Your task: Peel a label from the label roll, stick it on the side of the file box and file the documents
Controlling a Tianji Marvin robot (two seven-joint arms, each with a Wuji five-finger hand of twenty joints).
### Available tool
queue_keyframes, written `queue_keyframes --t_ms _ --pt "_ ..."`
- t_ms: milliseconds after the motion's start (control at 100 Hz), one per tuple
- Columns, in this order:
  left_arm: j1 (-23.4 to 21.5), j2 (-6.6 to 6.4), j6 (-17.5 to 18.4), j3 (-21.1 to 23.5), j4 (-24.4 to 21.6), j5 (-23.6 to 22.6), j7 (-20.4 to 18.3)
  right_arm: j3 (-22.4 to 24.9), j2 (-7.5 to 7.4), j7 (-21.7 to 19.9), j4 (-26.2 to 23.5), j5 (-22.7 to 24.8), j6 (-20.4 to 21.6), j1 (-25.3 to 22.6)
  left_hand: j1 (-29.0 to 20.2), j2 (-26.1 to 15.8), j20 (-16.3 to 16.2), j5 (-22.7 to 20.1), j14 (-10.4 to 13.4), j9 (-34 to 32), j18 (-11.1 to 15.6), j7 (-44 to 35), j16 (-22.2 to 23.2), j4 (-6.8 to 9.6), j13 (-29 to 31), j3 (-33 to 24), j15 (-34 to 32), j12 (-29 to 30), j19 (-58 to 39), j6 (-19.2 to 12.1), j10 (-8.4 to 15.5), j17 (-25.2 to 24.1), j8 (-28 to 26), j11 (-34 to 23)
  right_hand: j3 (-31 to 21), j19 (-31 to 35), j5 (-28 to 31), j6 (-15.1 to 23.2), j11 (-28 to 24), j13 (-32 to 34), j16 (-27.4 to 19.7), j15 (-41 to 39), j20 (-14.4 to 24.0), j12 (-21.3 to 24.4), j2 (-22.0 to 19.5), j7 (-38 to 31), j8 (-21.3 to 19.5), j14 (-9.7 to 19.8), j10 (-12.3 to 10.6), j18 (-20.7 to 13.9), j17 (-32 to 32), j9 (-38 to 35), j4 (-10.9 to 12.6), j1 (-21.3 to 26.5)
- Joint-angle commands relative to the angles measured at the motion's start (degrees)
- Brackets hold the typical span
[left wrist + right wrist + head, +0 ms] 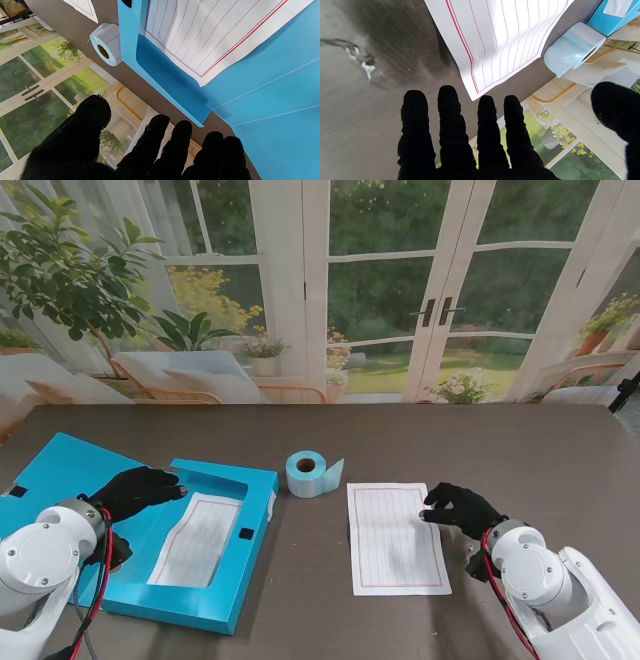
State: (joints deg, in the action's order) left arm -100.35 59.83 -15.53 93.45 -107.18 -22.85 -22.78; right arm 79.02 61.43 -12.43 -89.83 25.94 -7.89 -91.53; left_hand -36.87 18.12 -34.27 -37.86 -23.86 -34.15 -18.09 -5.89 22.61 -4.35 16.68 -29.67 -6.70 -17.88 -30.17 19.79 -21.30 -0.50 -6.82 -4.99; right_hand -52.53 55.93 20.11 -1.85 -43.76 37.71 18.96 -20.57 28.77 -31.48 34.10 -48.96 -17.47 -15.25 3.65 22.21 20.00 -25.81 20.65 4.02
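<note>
We are at the filing step: one sheet lies in the open blue file box, another sheet on the surface beside the label roll. Our right hand hovers over that sheet's far right corner, fingers apart, as is our empty left hand over the box. Next we must pinch the flat sheet's edge.

A blue file box lies open and flat on the left part of the table, its lid spread out to the left. One lined sheet with a red border rests inside the box tray. The label roll, pale blue with a brown core, lies flat just beside the box's far right corner, a short tail of labels hanging loose. A second lined sheet lies flat on the table, right of the roll.
</note>
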Motion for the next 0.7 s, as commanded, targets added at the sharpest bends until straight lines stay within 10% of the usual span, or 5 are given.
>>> queue_keyframes --t_ms 0,690 --pt "-0.5 0.3 0.2 0.2 0.1 0.3 -0.9 -0.3 0.19 -1.9 -0.3 -1.5 -1.0 -0.3 1.5 -1.6 -1.0 -1.5 -0.8 -1.4 0.2 -0.3 0.6 1.69 1.2 -1.0 0.4 -0.8 1.1 -0.9 -0.1 -0.1 -0.4 -0.1 0.2 -2.3 -1.3 2.2 1.2 -0.2 -1.4 2.3 -1.7 1.1 -1.7 0.4 -0.7 -1.0 -0.4 3.0 -5.3 0.4 1.8 -1.8" --pt "-1.4 0.18 0.4 0.8 -0.2 0.9 -1.6 -1.7 -0.63 -8.5 6.0 -8.1 2.1 3.5 1.1 -2.1 -3.1 -2.5 -1.3 -2.7 -0.2 -0.5 1.6 1.59 2.0 -0.8 -0.3 -1.8 2.0 -2.0 -0.4 0.5 -0.9 -0.4 4.9 -12.6 -6.4 13.1 3.2 -6.9 -2.0 8.1 3.6 -0.2 -9.6 5.5 -4.8 0.2 -7.9 1.1 -11.0 8.0 -0.9 -1.9"
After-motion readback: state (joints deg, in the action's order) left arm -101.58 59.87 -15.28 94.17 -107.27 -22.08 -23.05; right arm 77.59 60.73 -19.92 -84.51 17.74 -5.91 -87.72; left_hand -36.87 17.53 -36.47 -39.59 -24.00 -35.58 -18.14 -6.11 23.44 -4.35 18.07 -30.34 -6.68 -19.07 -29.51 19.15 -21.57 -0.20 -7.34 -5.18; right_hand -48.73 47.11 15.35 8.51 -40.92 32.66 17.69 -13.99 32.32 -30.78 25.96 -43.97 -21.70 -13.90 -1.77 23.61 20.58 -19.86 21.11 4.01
